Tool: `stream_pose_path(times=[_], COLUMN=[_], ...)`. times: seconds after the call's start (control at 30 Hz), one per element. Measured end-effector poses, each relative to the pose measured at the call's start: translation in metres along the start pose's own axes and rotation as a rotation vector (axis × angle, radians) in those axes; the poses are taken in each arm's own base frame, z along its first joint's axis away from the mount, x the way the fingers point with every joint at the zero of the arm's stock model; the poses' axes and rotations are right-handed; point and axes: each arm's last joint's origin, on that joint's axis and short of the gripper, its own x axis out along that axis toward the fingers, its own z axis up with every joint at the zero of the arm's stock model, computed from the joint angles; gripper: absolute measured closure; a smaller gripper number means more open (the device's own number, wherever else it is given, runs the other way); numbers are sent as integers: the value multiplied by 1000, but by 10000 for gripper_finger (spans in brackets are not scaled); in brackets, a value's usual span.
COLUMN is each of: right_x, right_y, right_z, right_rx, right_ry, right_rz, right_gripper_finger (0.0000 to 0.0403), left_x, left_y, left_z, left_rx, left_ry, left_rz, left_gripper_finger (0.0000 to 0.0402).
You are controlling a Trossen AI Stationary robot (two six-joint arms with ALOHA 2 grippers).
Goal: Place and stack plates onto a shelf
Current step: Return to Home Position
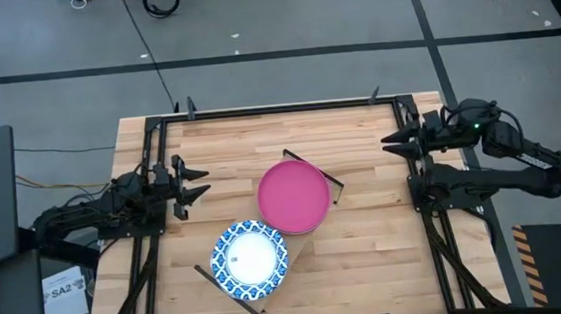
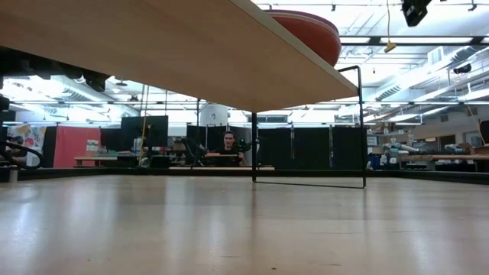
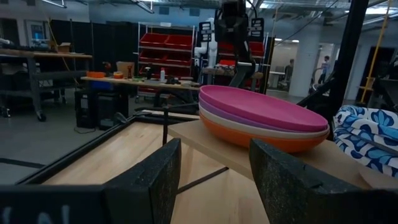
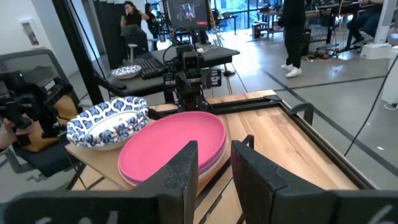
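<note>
Magenta round plate (image 3: pixel 261 107) atop stacked plates (image 3: pixel 249 135)

read: "SA2" | on: white sheet (image 1: pixel 63 294); high view | place: just left of table (image 1: pixel 366 220)

Centre of the high view: magenta-topped plate stack (image 1: pixel 293 196) on the slanting shelf (image 2: pixel 153 46), with blue-rimmed white plates (image 1: pixel 250 257) stacked just lower-left.
</note>
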Motion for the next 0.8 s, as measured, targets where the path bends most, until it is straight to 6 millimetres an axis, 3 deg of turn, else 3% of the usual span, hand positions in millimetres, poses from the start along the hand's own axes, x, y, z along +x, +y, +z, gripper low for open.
stream_pose_path(times=[0.47, 0.8], right_x=[-9, 2], right_y=[-1, -9], right_z=[-47, -85], right_rx=[16, 52], right_ry=[-200, -239], right_rz=[22, -28], right_gripper_finger=[300, 300], left_x=[0, 0], left_y=[0, 0], left_z=[0, 0], left_rx=[0, 0], left_ry=[2, 2], left_rz=[0, 0], left_gripper_finger=[205, 205])
